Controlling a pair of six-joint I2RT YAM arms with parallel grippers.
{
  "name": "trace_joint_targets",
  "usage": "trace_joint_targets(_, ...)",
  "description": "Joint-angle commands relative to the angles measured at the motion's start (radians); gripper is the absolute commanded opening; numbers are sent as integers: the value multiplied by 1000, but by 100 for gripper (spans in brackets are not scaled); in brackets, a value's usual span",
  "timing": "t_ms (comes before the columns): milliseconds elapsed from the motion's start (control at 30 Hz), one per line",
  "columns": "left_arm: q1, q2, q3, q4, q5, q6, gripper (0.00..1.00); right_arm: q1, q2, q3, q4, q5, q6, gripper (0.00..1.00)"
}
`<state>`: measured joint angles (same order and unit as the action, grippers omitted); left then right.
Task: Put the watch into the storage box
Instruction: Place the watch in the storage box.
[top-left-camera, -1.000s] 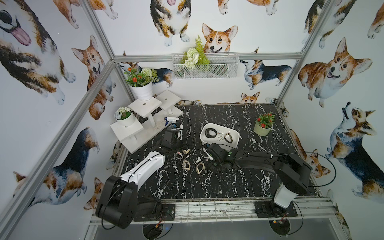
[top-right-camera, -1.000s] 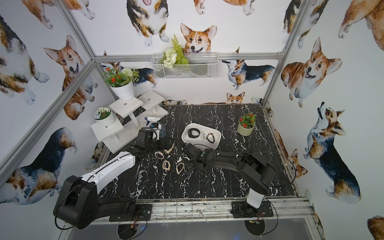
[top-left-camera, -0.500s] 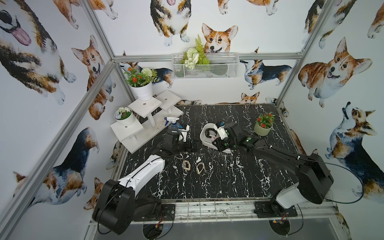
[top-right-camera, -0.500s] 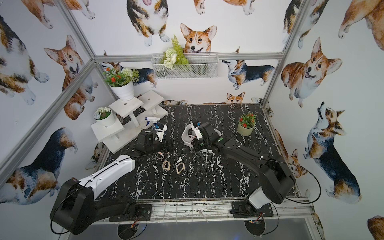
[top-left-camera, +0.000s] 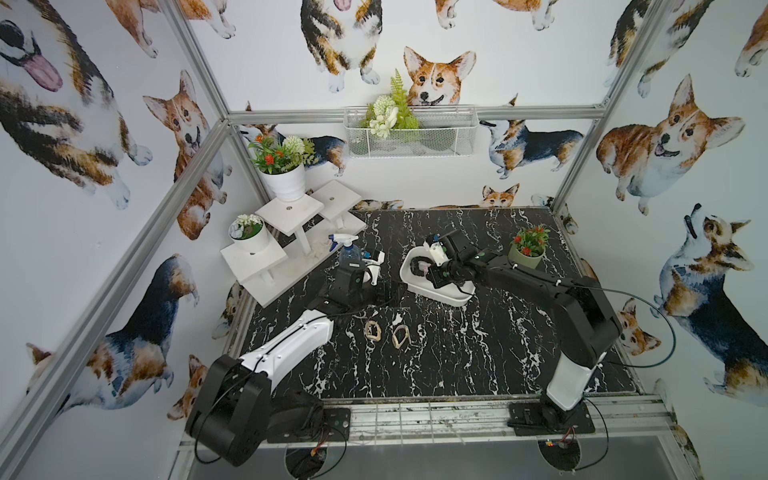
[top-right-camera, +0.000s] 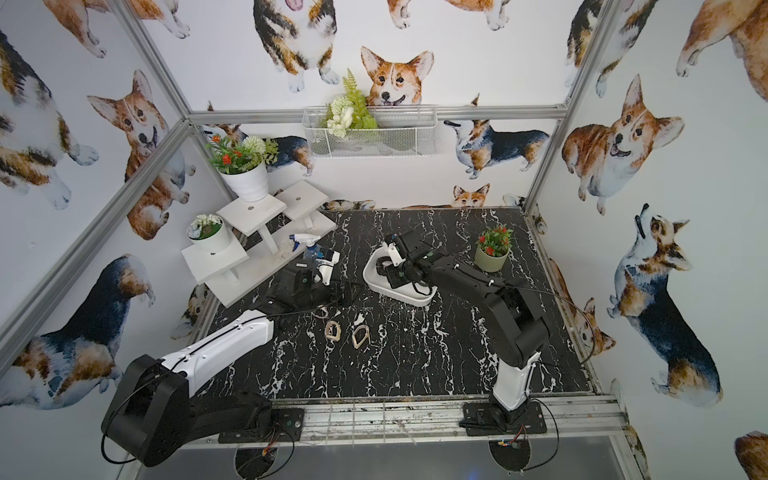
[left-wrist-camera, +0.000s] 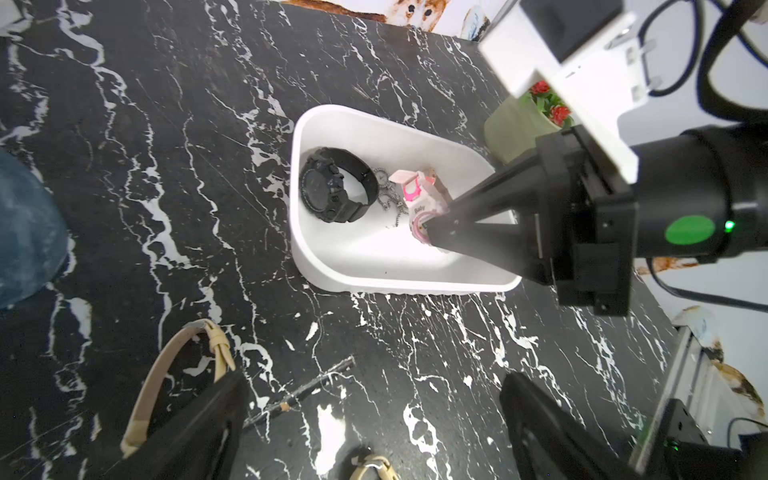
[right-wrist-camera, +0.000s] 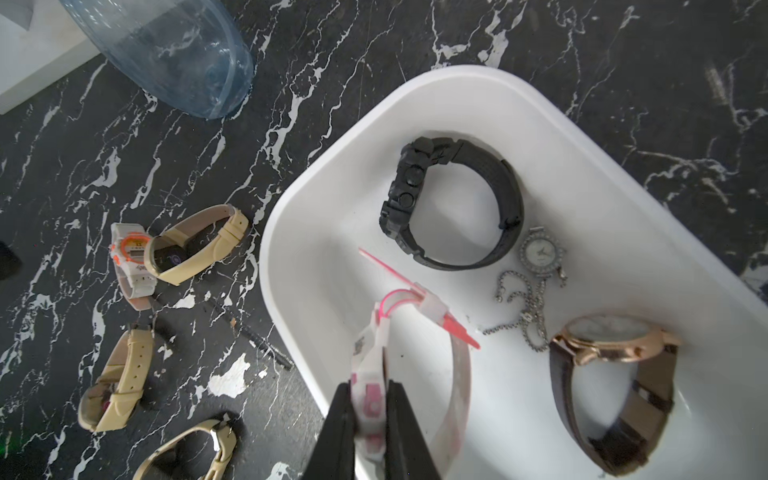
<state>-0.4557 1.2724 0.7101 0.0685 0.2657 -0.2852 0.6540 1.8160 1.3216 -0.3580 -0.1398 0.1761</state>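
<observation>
Three loose watches (right-wrist-camera: 453, 203) lie in storage box (right-wrist-camera: 457, 79); right gripper (right-wrist-camera: 368, 399) clamps a fourth, pink-white watch (right-wrist-camera: 370, 349), over it. Four table watches (right-wrist-camera: 195, 249) at box's seven o'clock; left gripper (left-wrist-camera: 370, 432) fingers apart.

- The storage box (top-left-camera: 446, 298) sits mid-frame on the table (top-left-camera: 457, 365) in both top views; inside it, the chain watch (right-wrist-camera: 540, 251) lies between the bulky watch (right-wrist-camera: 453, 203) and the wide-strap watch (right-wrist-camera: 615, 374);
- the right gripper (right-wrist-camera: 370, 399) reaches into the box from frame right, a fourth watch (right-wrist-camera: 368, 361) between its jaws, over the box floor;
- left of the box is the left gripper (left-wrist-camera: 374, 382); up-frame of that stands the spray bottle (top-left-camera: 347, 249);
- below the box, one loose watch (top-left-camera: 372, 331) lies beside a second loose watch (top-left-camera: 401, 336) on the table;
- right of the box, apart from it, stands the plant pot (top-left-camera: 525, 259);
- the stepped shelf (top-left-camera: 299, 212) fills the table's upper-left corner, the large pot (top-left-camera: 286, 185) on a high step, the small pot (top-left-camera: 249, 239) on a lower one;
- the wire basket (top-left-camera: 409, 137) hangs on the back wall, upper centre.
</observation>
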Motion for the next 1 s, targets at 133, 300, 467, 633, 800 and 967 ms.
trace_joint_targets(133, 2, -10, 1, -9, -80, 5, 100, 11, 109, 105, -51, -27, -100, 0)
trace_joint_targets(300, 2, -10, 1, -12, -87, 11, 100, 22, 171, 148, -70, -44, -132, 0)
trace_joint_targets(467, 2, -12, 5, -16, -96, 18, 100, 34, 228, 184, -87, -49, -148, 0)
trace_joint_targets(633, 2, -11, 3, -18, -98, 18, 100, 34, 271, 218, -102, -43, -153, 1)
trace_joint_targets(800, 2, -12, 7, -21, -97, 21, 100, 35, 296, 241, -114, -29, -159, 8)
trace_joint_targets(967, 2, -15, 7, -24, -106, 18, 100, 35, 296, 242, -118, -17, -161, 22)
